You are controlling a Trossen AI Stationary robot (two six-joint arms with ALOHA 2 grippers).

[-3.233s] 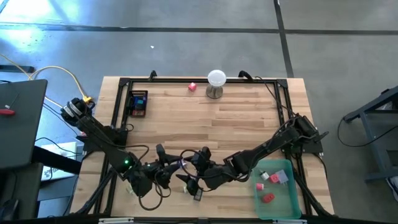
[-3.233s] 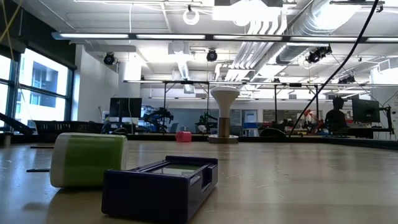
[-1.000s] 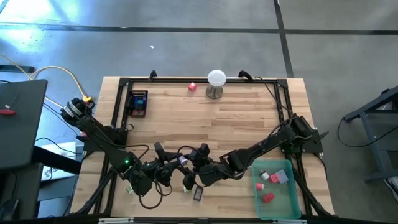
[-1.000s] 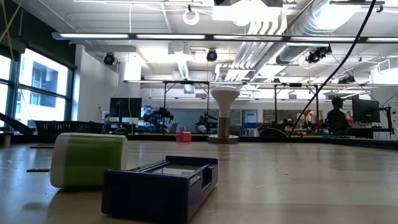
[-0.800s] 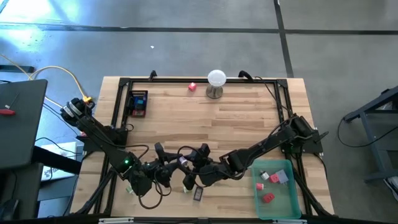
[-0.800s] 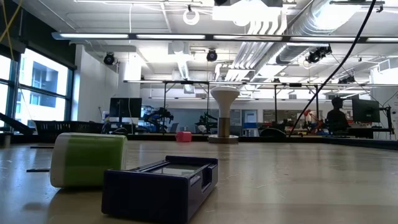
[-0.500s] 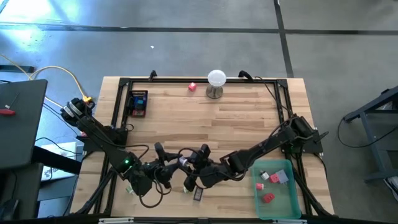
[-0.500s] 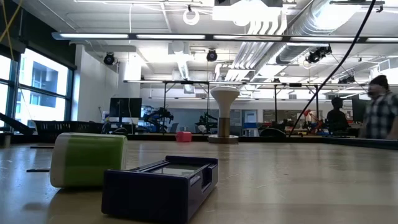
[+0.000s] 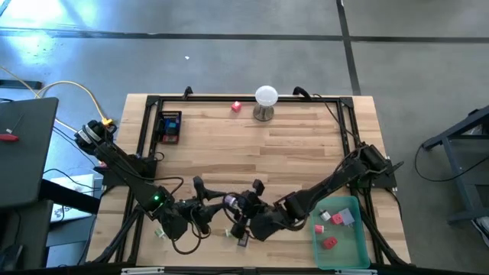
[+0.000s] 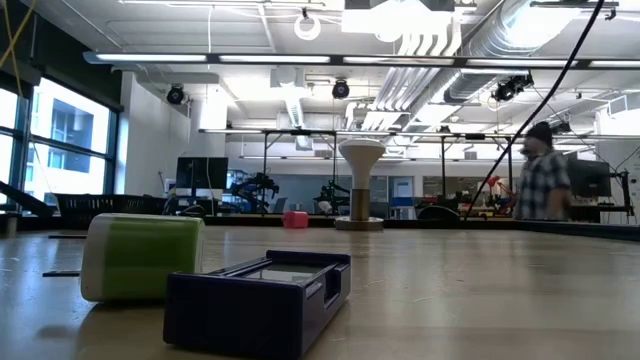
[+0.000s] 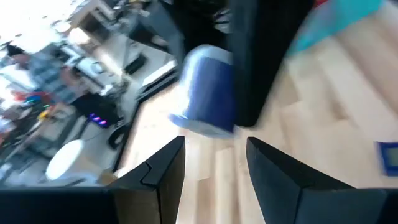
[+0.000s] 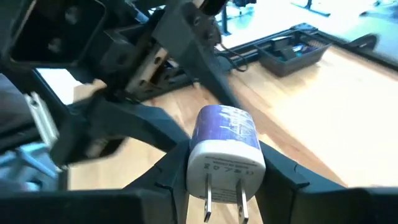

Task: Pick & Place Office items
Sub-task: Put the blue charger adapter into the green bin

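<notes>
Plug [image 12: 226, 150], purple with 2 prongs, clamped in right claw [image 12: 225, 180] above table [image 9: 290, 153]; left claw [image 11: 214, 163] just beside, released.

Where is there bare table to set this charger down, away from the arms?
The wide wood middle is bare, bordered by the white ball on its stand, the dark tray and the arms. The near edge is crowded: left gripper, right gripper holding the purple charger, and green bin.
</notes>
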